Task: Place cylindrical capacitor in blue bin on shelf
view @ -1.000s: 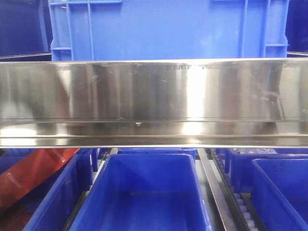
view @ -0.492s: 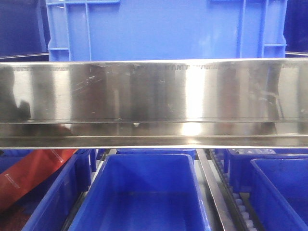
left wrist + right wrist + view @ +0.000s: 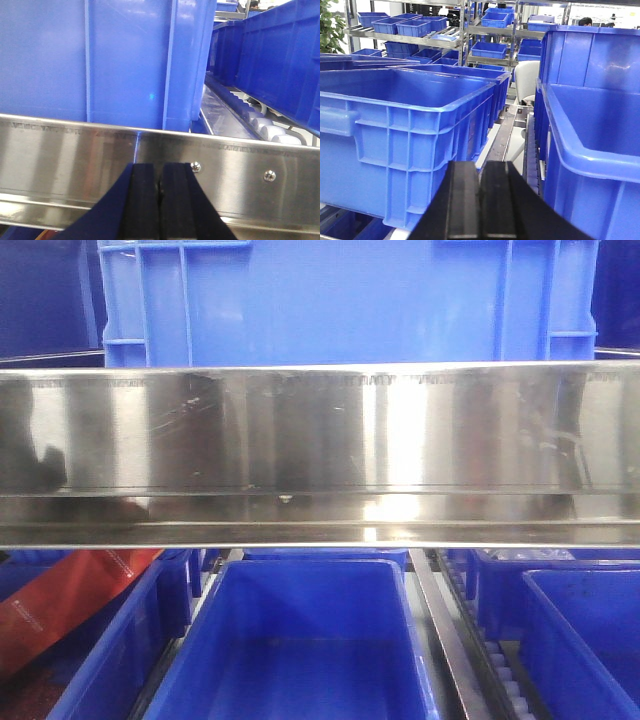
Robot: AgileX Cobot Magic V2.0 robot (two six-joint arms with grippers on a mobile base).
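Note:
The shelf shows as a broad shiny steel rail (image 3: 320, 440) across the front view. A large blue bin (image 3: 340, 300) stands on the tier above it, and an open blue bin (image 3: 300, 640) sits below it. My left gripper (image 3: 161, 172) is shut, its tips close in front of the shelf rail (image 3: 60, 155), just below a blue bin wall (image 3: 100, 60). My right gripper (image 3: 480, 172) is shut and sits higher, pointing into the gap between two large blue bins (image 3: 405, 125) (image 3: 590, 130). The cylindrical capacitor is out of view.
A red packet (image 3: 70, 600) lies in the lower left bin. More blue bins (image 3: 580, 630) fill the lower right. Roller tracks (image 3: 250, 120) run beside the upper bins. Further racks with small blue bins (image 3: 415, 25) stand in the background.
A dark reflection has appeared at the left end of the steel rail. The front view has hardly shifted.

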